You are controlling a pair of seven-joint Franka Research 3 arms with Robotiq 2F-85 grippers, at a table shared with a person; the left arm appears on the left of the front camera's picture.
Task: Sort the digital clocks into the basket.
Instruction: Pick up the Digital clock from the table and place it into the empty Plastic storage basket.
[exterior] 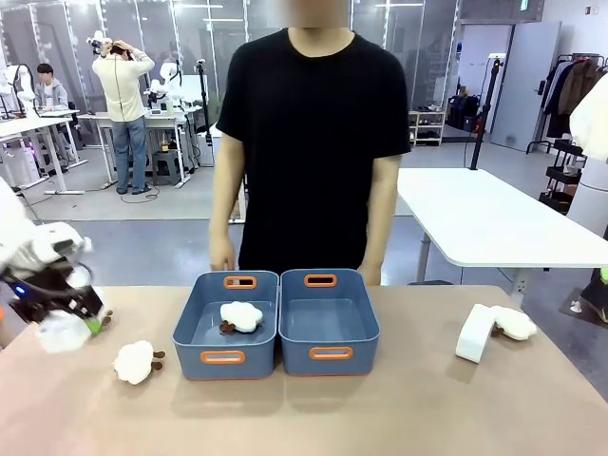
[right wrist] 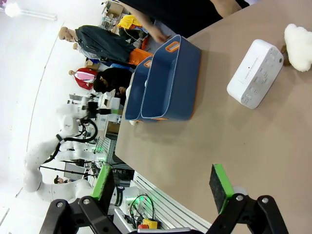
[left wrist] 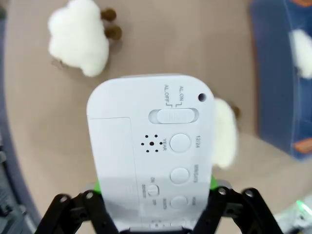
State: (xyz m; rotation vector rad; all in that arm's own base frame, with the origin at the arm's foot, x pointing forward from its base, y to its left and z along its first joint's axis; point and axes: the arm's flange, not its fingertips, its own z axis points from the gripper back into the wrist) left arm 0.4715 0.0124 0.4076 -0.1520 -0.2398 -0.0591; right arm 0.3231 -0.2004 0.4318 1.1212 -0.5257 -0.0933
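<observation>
Your left gripper (exterior: 78, 318) is at the near left edge of the table (exterior: 399, 408), closed on the first clock (left wrist: 151, 146). The green pads (left wrist: 213, 183) clamp its two long sides. The back of this clock faces the wrist camera. You can read "AL ON" and "AL OFF" by the slide switch, and "12/24" and "YEAR" by the round buttons. The lower labels are too blurred to read.

A plush sheep (exterior: 135, 362) lies between that gripper and the left basket (exterior: 190, 328). A second plush sheep (left wrist: 224, 134) is partly hidden behind the held clock.

The left basket and right basket (exterior: 366, 328) stand side by side at mid-table, touching. A third plush sheep (exterior: 240, 316) lies in the left one.

Bare tabletop separates the right basket from the second clock (exterior: 474, 333), which stands on edge far right. A fourth plush sheep (exterior: 516, 324) is just beside it.

Your right gripper (right wrist: 163, 187) has its fingers wide apart with nothing between them.
</observation>
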